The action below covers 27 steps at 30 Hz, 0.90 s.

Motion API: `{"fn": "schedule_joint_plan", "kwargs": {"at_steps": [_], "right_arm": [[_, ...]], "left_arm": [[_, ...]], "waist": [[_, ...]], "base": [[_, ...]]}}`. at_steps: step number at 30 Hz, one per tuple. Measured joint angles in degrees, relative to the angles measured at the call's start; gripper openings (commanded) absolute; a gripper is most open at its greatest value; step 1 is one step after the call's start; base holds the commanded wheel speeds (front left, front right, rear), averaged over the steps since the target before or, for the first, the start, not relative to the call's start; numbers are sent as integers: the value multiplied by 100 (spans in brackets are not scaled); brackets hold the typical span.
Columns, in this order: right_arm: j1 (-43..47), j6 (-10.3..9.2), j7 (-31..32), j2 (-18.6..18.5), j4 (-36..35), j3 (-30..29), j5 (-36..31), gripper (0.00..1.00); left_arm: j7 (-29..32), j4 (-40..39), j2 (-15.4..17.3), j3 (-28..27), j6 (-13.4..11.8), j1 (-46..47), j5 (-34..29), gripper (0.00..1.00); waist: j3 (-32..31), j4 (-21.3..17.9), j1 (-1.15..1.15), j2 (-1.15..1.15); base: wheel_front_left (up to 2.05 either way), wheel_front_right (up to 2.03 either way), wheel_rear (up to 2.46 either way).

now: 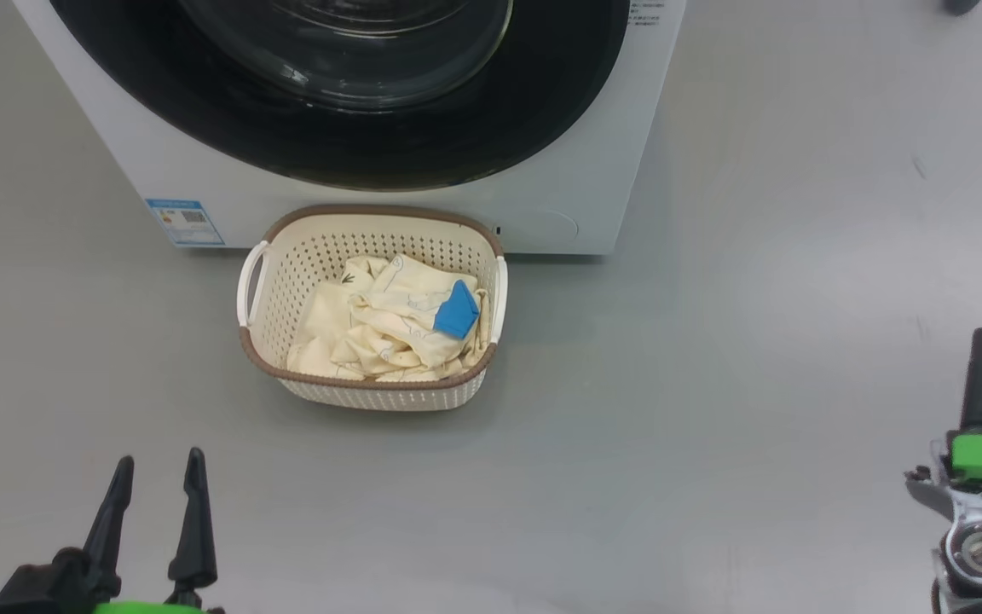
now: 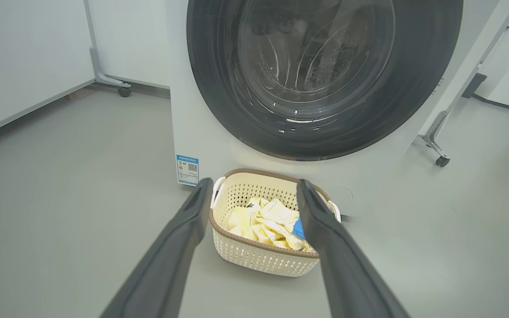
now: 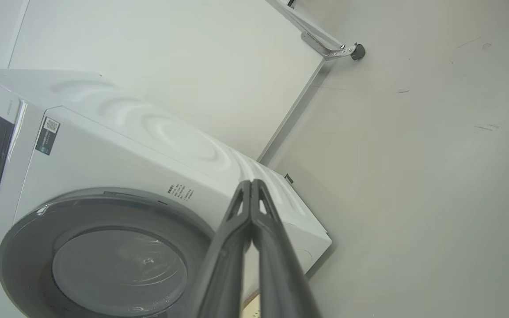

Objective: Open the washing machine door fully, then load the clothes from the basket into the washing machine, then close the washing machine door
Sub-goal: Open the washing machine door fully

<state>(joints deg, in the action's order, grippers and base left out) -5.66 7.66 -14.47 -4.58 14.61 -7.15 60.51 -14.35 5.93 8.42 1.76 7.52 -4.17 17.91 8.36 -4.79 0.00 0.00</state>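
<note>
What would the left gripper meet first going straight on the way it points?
Probably the washing machine, its white front just below the door, passing over the basket; depth is unclear.

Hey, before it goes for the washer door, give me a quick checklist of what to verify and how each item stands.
1. Washing machine door closed, awaiting opening: ok, flush against the washing machine.
2. Left end effector open, empty: ok, jaws apart.
3. Right end effector open: not ok, jaws pressed together.
4. Clothes all inside the basket: ok.
5. Basket out of the door's swing: cannot tell; it stands on the floor just below the door.
</note>
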Motion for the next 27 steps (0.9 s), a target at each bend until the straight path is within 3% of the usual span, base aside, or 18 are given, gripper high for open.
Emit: {"fn": "schedule_joint_plan", "kwargs": {"at_steps": [7, 15, 27], "right_arm": [[-615, 0, 21, -609, 59, -31, 2201, 0], [-1556, 0, 1418, -833, 51, -914, 3793, 0], [-2781, -1, 2902, -792, 157, -1700, 3699, 0]], "left_arm": [[0, -71, 114, 70, 0, 83, 41, 100], [0, -198, 256, 172, 0, 277, 41, 100], [0, -339, 269, 156, 0, 449, 41, 100]], "waist": [[432, 49, 0, 0], [1049, 259, 1, 0], [1730, 628, 0, 0]], "base": [[0, 0, 0], [0, 0, 0], [0, 0, 0]]}}
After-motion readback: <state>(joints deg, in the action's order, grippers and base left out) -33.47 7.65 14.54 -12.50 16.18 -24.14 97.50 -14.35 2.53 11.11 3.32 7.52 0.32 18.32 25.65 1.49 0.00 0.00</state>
